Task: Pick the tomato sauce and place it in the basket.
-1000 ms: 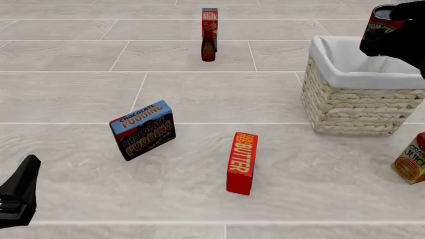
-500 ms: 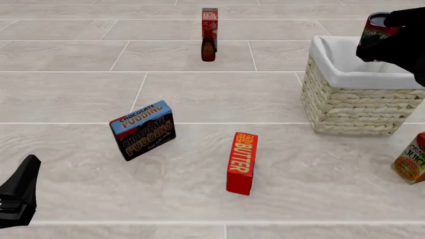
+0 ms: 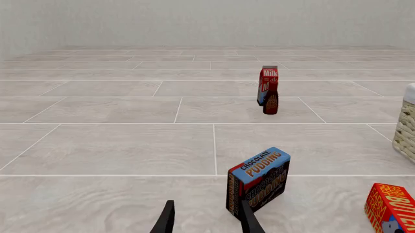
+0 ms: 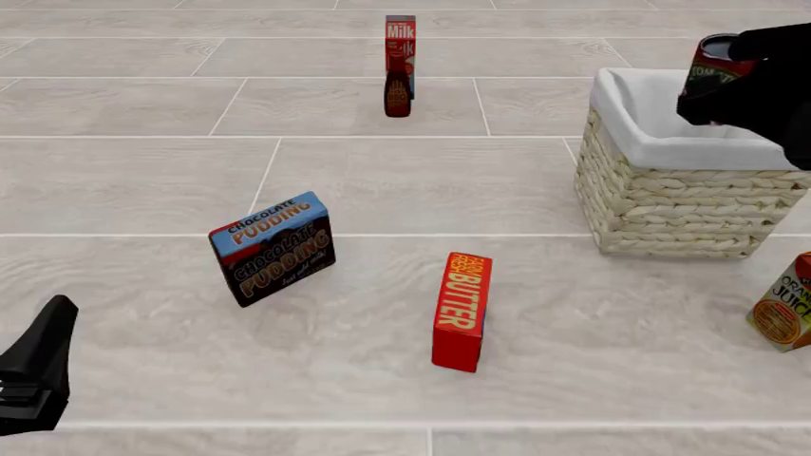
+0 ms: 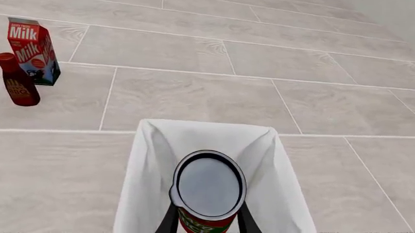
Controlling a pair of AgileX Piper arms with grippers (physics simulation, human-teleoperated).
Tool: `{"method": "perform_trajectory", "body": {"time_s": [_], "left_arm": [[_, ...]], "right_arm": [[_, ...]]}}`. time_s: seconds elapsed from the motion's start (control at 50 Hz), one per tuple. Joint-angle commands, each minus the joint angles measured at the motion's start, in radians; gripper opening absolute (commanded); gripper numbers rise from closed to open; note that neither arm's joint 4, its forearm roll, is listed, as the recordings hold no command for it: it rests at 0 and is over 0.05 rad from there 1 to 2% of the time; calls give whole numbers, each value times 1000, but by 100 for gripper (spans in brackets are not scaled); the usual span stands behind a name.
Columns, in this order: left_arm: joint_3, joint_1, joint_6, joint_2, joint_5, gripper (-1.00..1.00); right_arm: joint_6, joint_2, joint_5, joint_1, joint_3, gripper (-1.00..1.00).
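The tomato sauce (image 4: 712,59), a small red can with a dark top, hangs over the open top of the basket (image 4: 671,199), near its far side, with my right gripper (image 4: 712,84) shut on it. In the right wrist view the tomato sauce (image 5: 209,190) sits between the two fingers of the right gripper (image 5: 207,222), directly above the basket's white cloth lining (image 5: 152,165). My left gripper (image 4: 38,370) rests low at the near left. The left gripper (image 3: 207,224) stands open with nothing between its fingers. The basket's edge (image 3: 408,126) just shows in the left wrist view.
A chocolate pudding box (image 4: 272,247) stands left of centre and a red butter box (image 4: 461,311) stands in the near middle. A milk carton (image 4: 401,33) and a dark bottle (image 4: 398,95) stand at the back. An orange juice carton (image 4: 785,304) leans at the right edge.
My right gripper has come down a little with the tomato sauce, closer to the basket's opening. The left arm has not moved.
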Motion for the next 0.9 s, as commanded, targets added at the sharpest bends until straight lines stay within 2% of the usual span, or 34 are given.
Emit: {"method": "perform_trajectory", "body": {"time_s": [0.02, 0.9], "left_arm": [[0, 0, 0, 0, 0, 100], [0, 0, 0, 0, 0, 100]], "right_arm": [[23, 5, -1, -3, -3, -100], [22, 38, -8, -7, -14, -100]]}}
